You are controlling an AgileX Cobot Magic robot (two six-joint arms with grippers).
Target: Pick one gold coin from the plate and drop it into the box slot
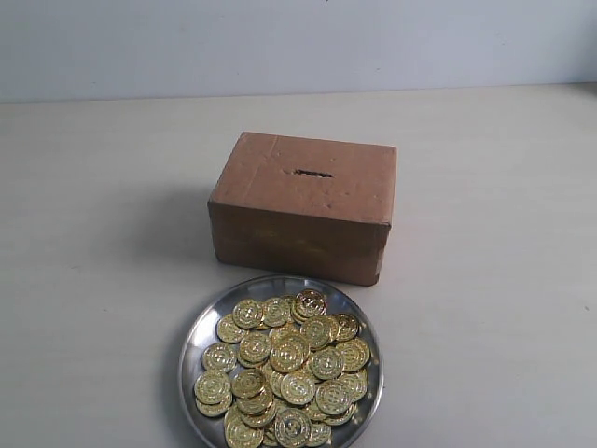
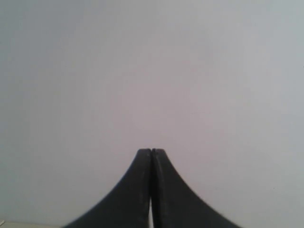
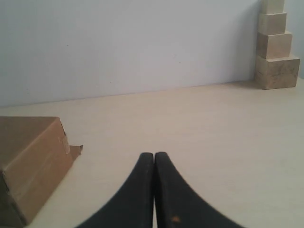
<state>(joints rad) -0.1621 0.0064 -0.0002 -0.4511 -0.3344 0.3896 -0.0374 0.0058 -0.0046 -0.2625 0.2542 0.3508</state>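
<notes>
A round silver plate point(image 1: 199, 329) sits at the front middle of the table, heaped with several gold coins point(image 1: 284, 364). Just behind it stands the brown cardboard box point(image 1: 300, 205), and a short dark slot point(image 1: 312, 173) is cut in its top face. No arm shows in the exterior view. In the left wrist view my left gripper point(image 2: 151, 151) is shut and empty, facing a blank pale surface. In the right wrist view my right gripper point(image 3: 154, 154) is also shut and empty, well above the table. The box point(image 3: 29, 161) lies off to one side of it there.
A stepped stack of pale wooden blocks point(image 3: 275, 45) stands by the wall at the far end of the table in the right wrist view. The pale tabletop point(image 1: 485, 233) spreads around the box and plate.
</notes>
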